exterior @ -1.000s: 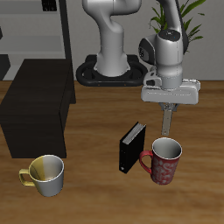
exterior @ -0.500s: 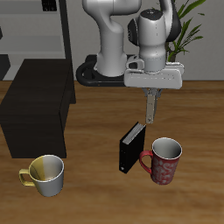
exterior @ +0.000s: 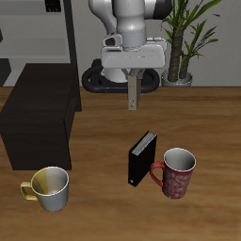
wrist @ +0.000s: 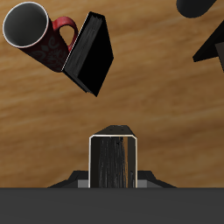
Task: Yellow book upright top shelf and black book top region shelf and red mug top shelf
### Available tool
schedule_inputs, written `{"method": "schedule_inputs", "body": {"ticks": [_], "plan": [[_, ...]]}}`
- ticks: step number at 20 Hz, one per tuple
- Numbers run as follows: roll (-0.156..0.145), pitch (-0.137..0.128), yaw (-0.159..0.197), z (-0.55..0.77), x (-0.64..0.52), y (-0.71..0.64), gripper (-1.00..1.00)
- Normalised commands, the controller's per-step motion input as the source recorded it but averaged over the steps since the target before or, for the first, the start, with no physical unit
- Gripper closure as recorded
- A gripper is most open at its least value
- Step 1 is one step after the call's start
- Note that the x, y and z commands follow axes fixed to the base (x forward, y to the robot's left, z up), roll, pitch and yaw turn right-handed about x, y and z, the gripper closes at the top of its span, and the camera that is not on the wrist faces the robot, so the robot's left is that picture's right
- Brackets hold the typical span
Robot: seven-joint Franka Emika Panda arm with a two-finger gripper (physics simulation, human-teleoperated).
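My gripper (exterior: pixel 134 79) is shut on the yellow book (exterior: pixel 134 94), a thin olive-tan book that hangs upright below it in the air. It is over the table's back half, between the shelf and the other items. In the wrist view the book (wrist: pixel 114 166) sits clamped between the fingers of the gripper (wrist: pixel 114 144). The black book (exterior: pixel 142 158) stands upright on the table nearer the front edge, with the red mug (exterior: pixel 174 172) right beside it. Both also show in the wrist view, black book (wrist: pixel 92 57) and red mug (wrist: pixel 39 35). The shelf (exterior: pixel 38 118), low and dark, has a bare flat top.
A yellow-and-white mug (exterior: pixel 51 186) stands near the front edge, in front of the shelf. The robot base (exterior: pixel 118 75) and a potted plant (exterior: pixel 188 28) are at the back. A tall dark rack (exterior: pixel 56 33) stands behind the shelf.
The gripper has carried the yellow book up and away from above the red mug, toward the back of the table and toward the shelf's side. The black book and both mugs have not moved.
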Motion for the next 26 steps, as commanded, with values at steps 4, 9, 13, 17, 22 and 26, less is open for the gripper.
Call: {"method": "schedule_inputs", "body": {"ticks": [4,9,13,17,22,26], "plan": [[-0.081,-0.033,0.007,0.71,-0.24,-1.22,1.00],[-0.048,-0.013,0.009,0.61,-0.38,-1.08,1.00],[0.065,0.018,0.003,0.46,-0.32,-0.63,1.00],[-0.016,-0.021,-0.091,0.64,-0.30,-1.07,1.00],[0.057,-0.027,0.012,0.41,-0.30,-0.76,1.00],[0.072,0.047,-0.010,0.12,-0.07,-0.43,1.00]]}}
